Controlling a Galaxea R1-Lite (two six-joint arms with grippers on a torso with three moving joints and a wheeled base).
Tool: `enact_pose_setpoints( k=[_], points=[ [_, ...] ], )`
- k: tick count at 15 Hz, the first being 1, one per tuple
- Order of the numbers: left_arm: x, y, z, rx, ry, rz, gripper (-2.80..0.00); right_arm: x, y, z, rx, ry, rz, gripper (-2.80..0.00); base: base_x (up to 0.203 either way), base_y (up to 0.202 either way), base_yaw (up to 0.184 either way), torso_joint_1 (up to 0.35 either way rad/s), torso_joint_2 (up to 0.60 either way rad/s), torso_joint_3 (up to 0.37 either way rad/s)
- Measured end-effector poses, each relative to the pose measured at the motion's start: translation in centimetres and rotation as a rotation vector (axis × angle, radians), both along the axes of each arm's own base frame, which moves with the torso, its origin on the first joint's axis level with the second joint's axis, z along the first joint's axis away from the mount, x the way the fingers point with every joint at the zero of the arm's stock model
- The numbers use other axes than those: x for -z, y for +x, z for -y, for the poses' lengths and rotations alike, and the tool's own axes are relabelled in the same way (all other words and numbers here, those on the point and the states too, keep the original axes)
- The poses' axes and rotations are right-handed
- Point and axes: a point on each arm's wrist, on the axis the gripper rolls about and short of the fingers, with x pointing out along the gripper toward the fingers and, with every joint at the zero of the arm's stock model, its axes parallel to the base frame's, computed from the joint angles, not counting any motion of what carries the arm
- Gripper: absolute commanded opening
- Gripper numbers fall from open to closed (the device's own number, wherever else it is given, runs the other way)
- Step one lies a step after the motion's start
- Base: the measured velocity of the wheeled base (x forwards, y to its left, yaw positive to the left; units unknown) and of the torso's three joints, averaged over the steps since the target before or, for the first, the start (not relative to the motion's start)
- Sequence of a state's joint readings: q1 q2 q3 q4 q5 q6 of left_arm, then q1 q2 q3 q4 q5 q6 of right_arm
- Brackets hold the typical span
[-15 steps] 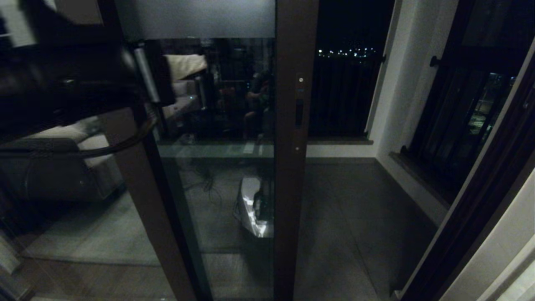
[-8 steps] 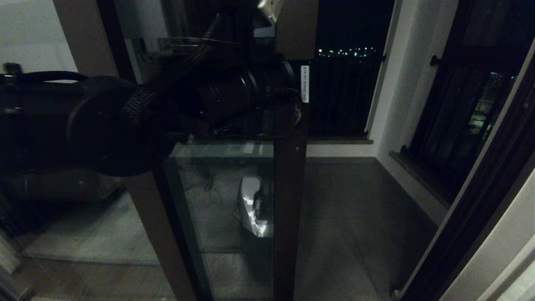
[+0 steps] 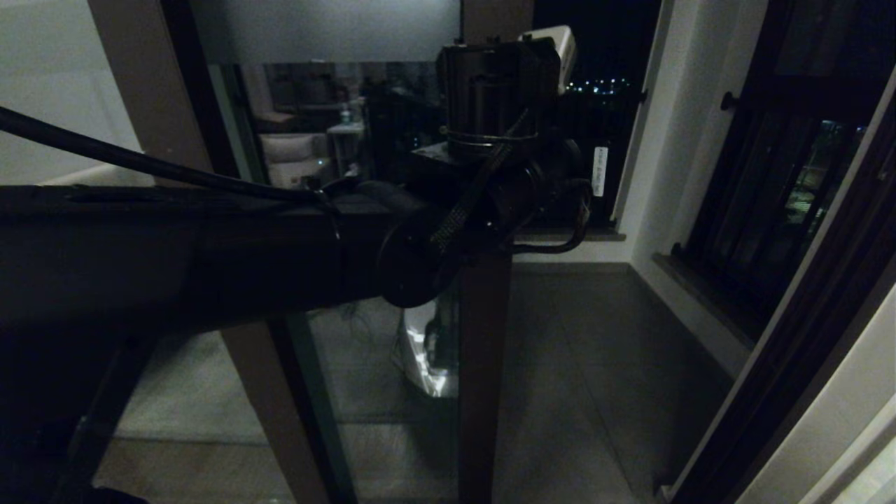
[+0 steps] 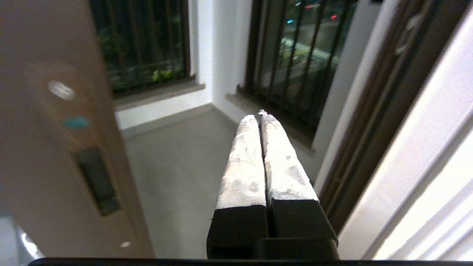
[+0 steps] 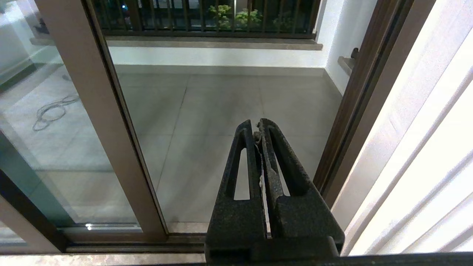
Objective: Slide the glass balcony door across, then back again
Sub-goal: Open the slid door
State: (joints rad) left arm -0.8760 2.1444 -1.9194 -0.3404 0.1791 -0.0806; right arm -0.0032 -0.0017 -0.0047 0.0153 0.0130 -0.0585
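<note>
The left pincer (image 4: 258,115) is closed on nothing, hanging in the doorway gap just beside the glass balcony door (image 4: 44,155), near its recessed handle (image 4: 98,181) without touching. Beyond lie the balcony floor (image 4: 177,166) and a black-barred window (image 4: 295,62). The left arm (image 3: 280,245) blocks the handle in the head view. The right pincer (image 5: 259,127) is parked low, also closed and empty.

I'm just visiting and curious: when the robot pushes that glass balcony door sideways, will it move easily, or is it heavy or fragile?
The glass balcony door is a tall framed pane, so probably heavy. It sits in a floor track, so it should slide, not tip. The shut left gripper would likely push the frame, sparing the glass.
</note>
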Motion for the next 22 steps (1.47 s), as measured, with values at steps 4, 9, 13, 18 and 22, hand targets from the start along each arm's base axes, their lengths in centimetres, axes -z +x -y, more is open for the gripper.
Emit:
enact_pose_setpoints(
  k=[4, 9, 13, 18, 22],
  points=[
    [3.1, 1.6, 1.6, -0.114, 0.055, -0.050, -2.80, 0.0, 0.0, 0.0, 0.000, 0.000, 0.000, -2.80, 0.000, 0.000, 0.000, 0.000, 0.00, 0.000],
    [4.8, 3.4, 1.1, -0.200, 0.102, -0.071, -2.80, 0.0, 0.0, 0.0, 0.000, 0.000, 0.000, -2.80, 0.000, 0.000, 0.000, 0.000, 0.00, 0.000],
    [5.2, 4.2, 0.5, -0.285, 0.120, -0.071, -2.80, 0.0, 0.0, 0.0, 0.000, 0.000, 0.000, -2.80, 0.000, 0.000, 0.000, 0.000, 0.00, 0.000],
    [5.5, 5.6, -0.6, -0.357, 0.126, -0.073, -2.80, 0.0, 0.0, 0.0, 0.000, 0.000, -0.001, -2.80, 0.000, 0.000, 0.000, 0.000, 0.00, 0.000],
    [5.6, 6.0, -1.0, -0.377, 0.130, -0.077, -2.80, 0.0, 0.0, 0.0, -0.001, 0.000, -0.001, -2.80, 0.000, 0.000, 0.000, 0.000, 0.00, 0.000]
  ],
)
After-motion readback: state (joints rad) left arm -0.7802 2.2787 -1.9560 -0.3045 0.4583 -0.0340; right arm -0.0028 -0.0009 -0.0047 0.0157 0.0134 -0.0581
